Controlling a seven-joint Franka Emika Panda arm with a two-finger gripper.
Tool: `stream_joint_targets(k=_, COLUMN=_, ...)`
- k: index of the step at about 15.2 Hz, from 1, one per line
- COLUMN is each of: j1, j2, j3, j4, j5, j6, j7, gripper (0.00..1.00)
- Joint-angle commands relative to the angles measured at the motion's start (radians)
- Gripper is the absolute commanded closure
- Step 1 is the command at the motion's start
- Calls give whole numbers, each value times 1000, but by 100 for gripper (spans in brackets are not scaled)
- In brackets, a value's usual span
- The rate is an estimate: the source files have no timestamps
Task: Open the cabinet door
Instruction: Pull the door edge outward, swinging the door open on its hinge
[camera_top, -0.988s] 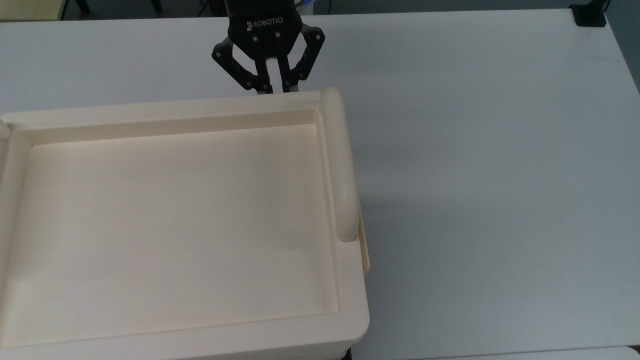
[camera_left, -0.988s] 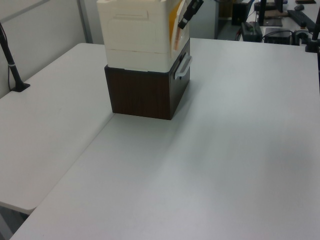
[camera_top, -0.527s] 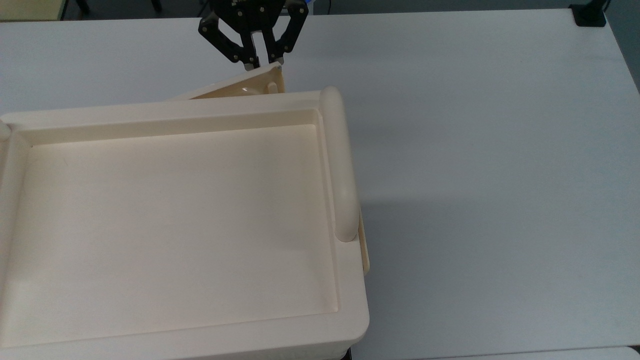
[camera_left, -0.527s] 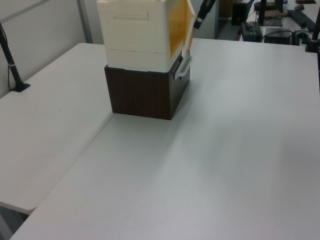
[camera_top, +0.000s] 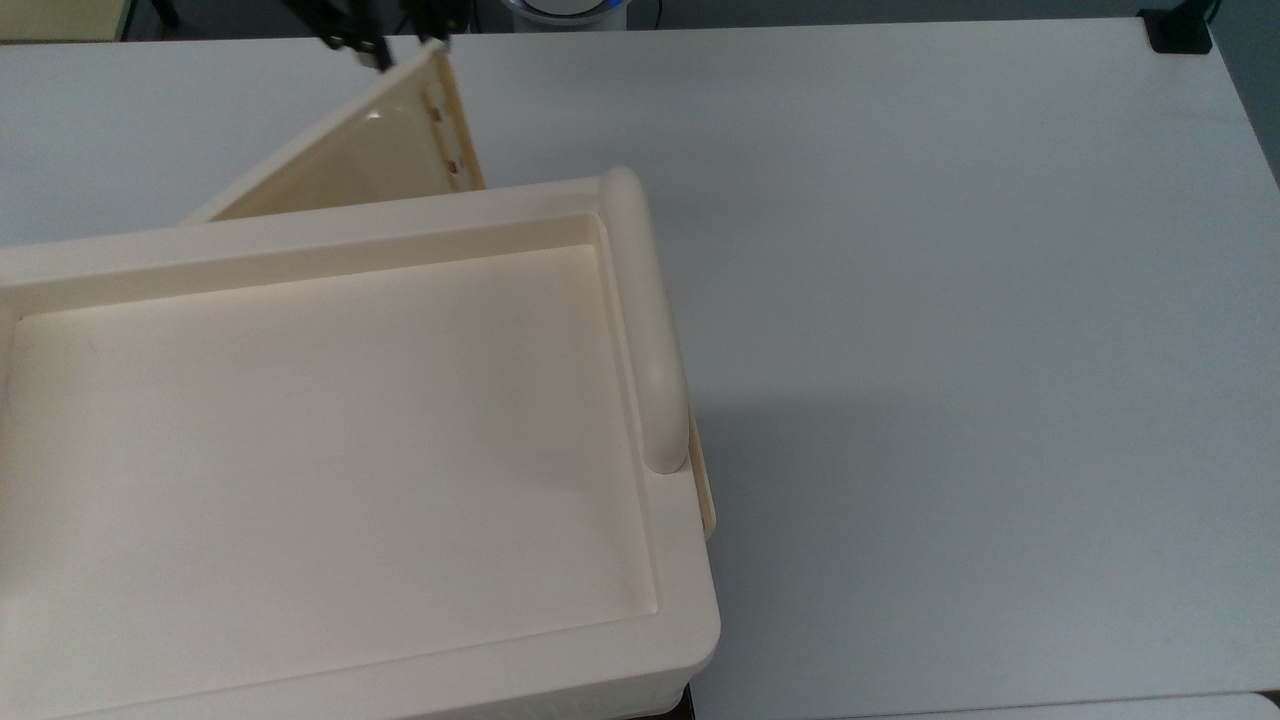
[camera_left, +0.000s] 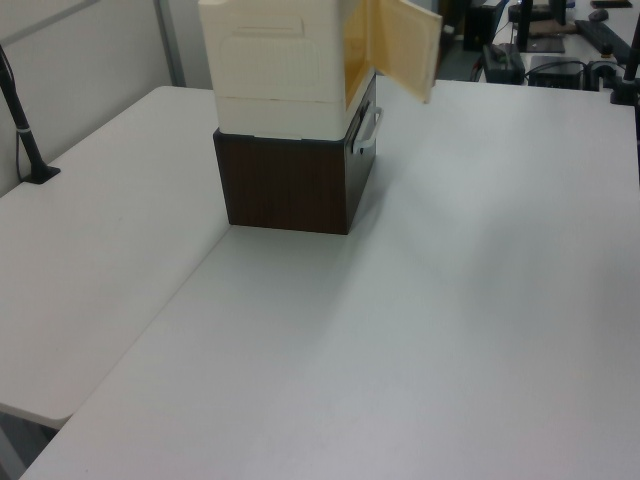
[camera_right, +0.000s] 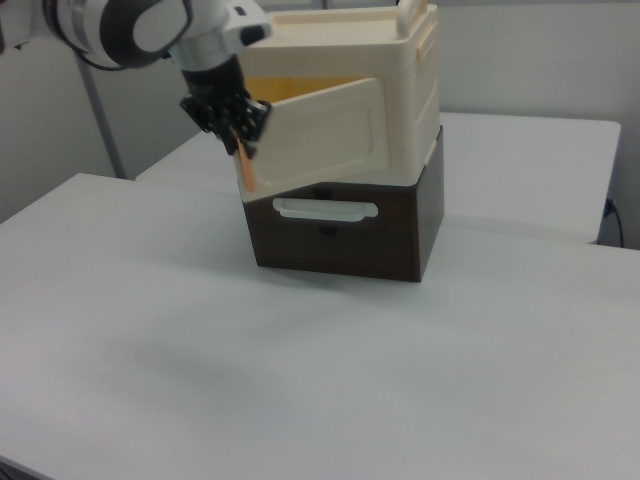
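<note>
- My tool (camera_right: 237, 127) is pinched on the free edge of the cabinet door (camera_right: 318, 133), fingers drawn in against the panel's end at the right view's left.
- In the top view my tool (camera_top: 400, 45) sits at the very top edge of the frame, touching the door's (camera_top: 370, 160) far corner.
- The door stands swung well out from the cream cabinet (camera_right: 400, 100), hinged on the side toward the right view's right; in the left view the door (camera_left: 403, 42) juts out to the left view's right, showing its yellowish inner face.
- The cabinet rests on a dark brown box (camera_right: 345, 235) on the white tabletop (camera_right: 300, 380).
- Compared with half a second ago, the door is open much wider, my tool has moved further toward the top view's upper left, and the cabinet's top (camera_top: 330, 440) has shifted slightly toward the top view's left.
</note>
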Motion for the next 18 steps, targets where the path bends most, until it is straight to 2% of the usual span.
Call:
stream_joint_targets(k=1, j1=-71, j2=-17, j3=-41, j4=-35, j5=-37, j6=3, j7=-86, gripper=12)
stream_joint_targets(k=3, j1=-95, j2=-25, j3=-62, j4=-35, j5=-37, j6=-9, j7=-117, gripper=0)
stream_joint_targets(k=8, j1=-169, j2=-28, j3=-110, j4=-31, j5=-40, j6=-8, j7=-114, gripper=0)
stream_joint_targets(k=13, j1=-236, j2=-18, j3=-121, j4=-3, j5=-75, j6=2, j7=-112, gripper=0)
stream_joint_targets(k=18, j1=-244, j2=-44, j3=-162, j4=17, j5=-109, j6=-40, j7=-122, gripper=0)
